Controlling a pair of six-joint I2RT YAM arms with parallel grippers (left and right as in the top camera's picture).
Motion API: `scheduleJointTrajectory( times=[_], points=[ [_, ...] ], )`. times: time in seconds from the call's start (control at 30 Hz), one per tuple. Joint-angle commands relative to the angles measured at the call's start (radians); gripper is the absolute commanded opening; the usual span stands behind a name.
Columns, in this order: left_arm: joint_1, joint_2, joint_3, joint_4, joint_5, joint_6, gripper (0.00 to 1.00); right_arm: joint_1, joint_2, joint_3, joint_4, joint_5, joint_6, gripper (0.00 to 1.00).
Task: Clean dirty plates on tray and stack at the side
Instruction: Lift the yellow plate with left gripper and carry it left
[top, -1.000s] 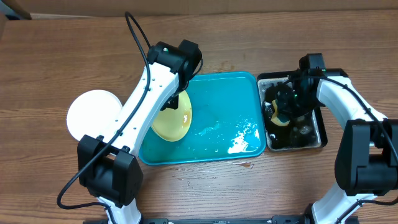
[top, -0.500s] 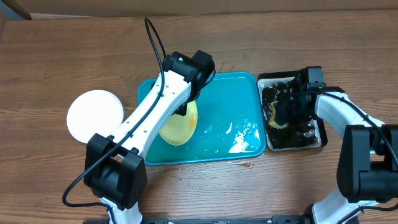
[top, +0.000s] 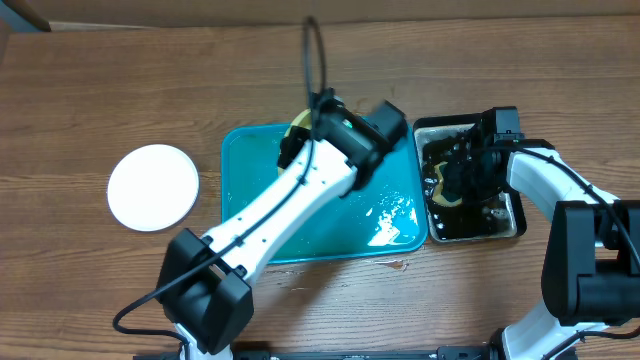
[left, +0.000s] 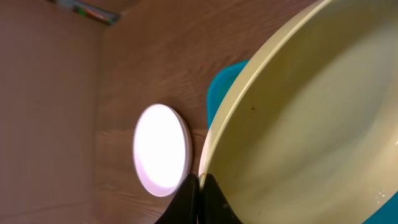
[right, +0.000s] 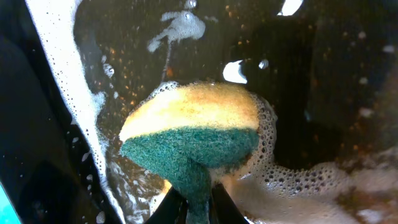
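Compared with half a second ago, the left arm is stretching farther toward 1 o'clock. The pale yellow-green plate it is carrying is now sitting at the 11 o'clock rim of the turquoise tray, instead of over that tray's 9 o'clock half.

A wooden counter is carrying everything. The turquoise tray is lying near the counter's centre, with white foam spreading over its 4 o'clock corner. The left arm is crossing it diagonally from 7 o'clock to 1 o'clock and hiding most of the pale yellow-green plate from above; only a sliver is showing beside the arm.

Just beside the turquoise tray at 3 o'clock, the black tray is holding dark soapy water, and the right arm is bending into it from 4 o'clock. Close beside the turquoise tray at 9 o'clock, a white plate is lying flat on the counter. Whether another is lying under it cannot be told.

On the left wrist camera, the left hand is pinching the rim of the pale yellow-green plate, whose hollow face is filling the 3 o'clock side of the view. On the right wrist camera, the right hand is pinching a sponge, yellow on one face and green on the other, over the sudsy water.
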Motion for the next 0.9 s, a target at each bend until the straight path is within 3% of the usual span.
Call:
scheduleJointTrajectory(
  times=[0.0,0.4,0.53,0.7,0.87],
  points=[
    [-0.014,-0.023,-0.020,0.001,-0.161,-0.031,0.04,-0.001,0.027,-0.041,-0.018,0.014,0.003,0.08],
    [-0.016,-0.023,-0.020,-0.047,-0.172,-0.033,0.04,-0.001,0.027,-0.041,-0.018,0.014,0.002,0.07],
    [0.008,-0.031,-0.014,-0.100,-0.117,-0.115,0.04,-0.001,0.016,0.015,-0.079,0.006,-0.027,0.04],
    [0.108,-0.076,-0.010,-0.128,0.080,-0.167,0.04,-0.001,-0.023,0.191,-0.212,0.029,-0.059,0.05],
    [0.319,-0.180,-0.010,-0.091,0.430,-0.102,0.04,0.001,-0.035,0.259,-0.277,0.042,-0.079,0.05]
  ],
)
